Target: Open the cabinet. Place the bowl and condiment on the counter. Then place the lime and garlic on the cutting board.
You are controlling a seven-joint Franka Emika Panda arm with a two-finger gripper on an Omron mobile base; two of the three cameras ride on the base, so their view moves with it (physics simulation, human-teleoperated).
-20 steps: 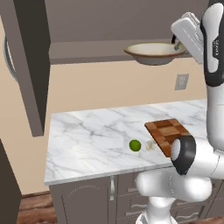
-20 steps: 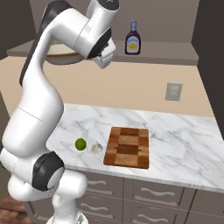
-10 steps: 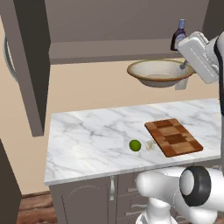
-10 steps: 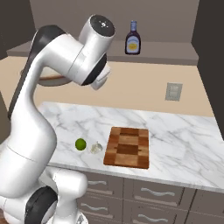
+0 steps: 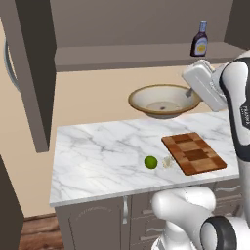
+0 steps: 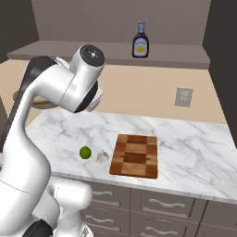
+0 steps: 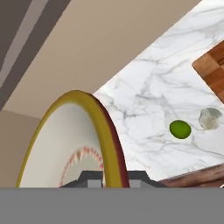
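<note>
My gripper (image 5: 188, 92) is shut on the right rim of the bowl (image 5: 163, 100), which hangs level above the back of the counter (image 5: 97, 156). In the hand view its rim (image 7: 105, 127) passes between my fingertips (image 7: 89, 179). The cabinet (image 5: 31, 73) stands open, and the condiment (image 5: 199, 40) stands upright on its shelf at the right. The lime (image 5: 151, 162) and the garlic (image 5: 168, 162) lie side by side on the marble, just left of the cutting board (image 5: 194, 153). From the right base I see the condiment (image 6: 140, 40), lime (image 6: 85, 152), garlic (image 6: 102, 156) and board (image 6: 135, 155).
The open cabinet door (image 5: 29, 97) juts out at the left, beyond the counter's end. A wall socket (image 6: 183, 96) sits on the beige wall above the counter's right part. Lower cabinets with drawers (image 6: 162, 203) run under the counter.
The bowl, held in my gripper, has come off the cabinet shelf and dropped to a height midway between shelf and counter. The condiment, lime and garlic have stayed put.
</note>
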